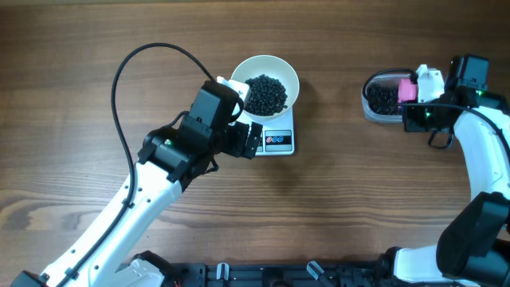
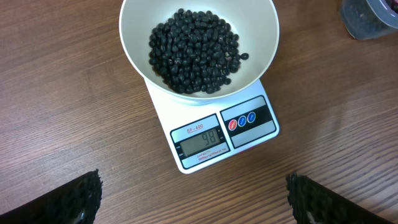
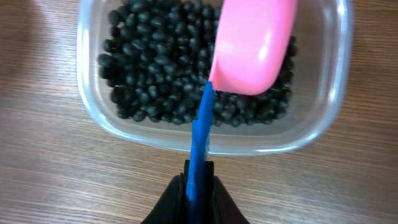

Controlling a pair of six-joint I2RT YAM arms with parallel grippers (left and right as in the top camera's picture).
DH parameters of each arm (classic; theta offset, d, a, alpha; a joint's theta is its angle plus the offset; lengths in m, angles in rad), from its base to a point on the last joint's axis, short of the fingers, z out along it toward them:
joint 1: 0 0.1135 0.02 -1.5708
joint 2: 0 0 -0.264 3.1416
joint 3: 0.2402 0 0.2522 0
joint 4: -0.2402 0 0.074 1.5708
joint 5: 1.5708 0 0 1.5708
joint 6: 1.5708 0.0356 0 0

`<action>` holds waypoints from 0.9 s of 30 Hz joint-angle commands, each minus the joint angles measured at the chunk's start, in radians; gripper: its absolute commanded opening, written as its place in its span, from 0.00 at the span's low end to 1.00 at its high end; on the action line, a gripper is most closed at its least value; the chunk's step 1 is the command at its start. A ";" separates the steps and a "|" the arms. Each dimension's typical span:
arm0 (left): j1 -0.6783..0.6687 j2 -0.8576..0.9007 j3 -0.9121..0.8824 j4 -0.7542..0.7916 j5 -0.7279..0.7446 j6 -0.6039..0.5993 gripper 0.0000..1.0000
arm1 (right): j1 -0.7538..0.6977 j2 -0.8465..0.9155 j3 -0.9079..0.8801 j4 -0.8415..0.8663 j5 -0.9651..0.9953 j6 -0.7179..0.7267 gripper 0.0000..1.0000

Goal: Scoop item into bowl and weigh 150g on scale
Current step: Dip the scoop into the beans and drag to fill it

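Dipping for the next load: right claw (image 3: 198,180) over the tub (image 3: 186,142), bowl (image 2: 261,43) part-filled on the scale (image 2: 186,163).
Right claw is pressed tight on the blue handle (image 3: 201,124) of the pink scoop (image 3: 255,43), which hangs over the beans (image 3: 155,74) in the clear tub (far right of the surface (image 1: 343,215), well apart from the scale). Left claw (image 2: 196,205) is spread wide, holding nothing, parked just in front of the scale. White bowl sits on top w/ a dark heap of beans inside. The display (image 2: 200,142) looks like 98, so prob. short of target. To do this step well: dig the scoop's lip low into the heap, lift it level, take a modest load, carry slow, then tip in small shakes & check the readout btwn pours. Overshoot's the risk.
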 commanded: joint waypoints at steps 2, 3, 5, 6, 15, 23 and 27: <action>0.002 0.008 0.014 0.002 0.008 0.014 1.00 | 0.000 0.028 0.006 0.018 -0.155 -0.021 0.04; 0.002 0.008 0.014 0.002 0.008 0.014 1.00 | -0.001 0.028 0.006 0.018 -0.175 -0.033 0.04; 0.002 0.008 0.014 0.002 0.008 0.014 1.00 | -0.002 0.028 0.006 0.008 -0.212 -0.075 0.04; 0.002 0.008 0.014 0.002 0.008 0.014 1.00 | -0.002 0.028 0.006 0.000 -0.218 -0.092 0.04; 0.002 0.008 0.014 0.002 0.008 0.014 1.00 | -0.038 0.028 0.006 -0.047 -0.300 -0.164 0.04; 0.002 0.008 0.014 0.002 0.008 0.015 1.00 | -0.060 0.028 0.006 -0.084 -0.309 -0.205 0.04; 0.002 0.008 0.014 0.002 0.008 0.014 1.00 | -0.061 0.028 0.006 -0.113 -0.352 -0.252 0.04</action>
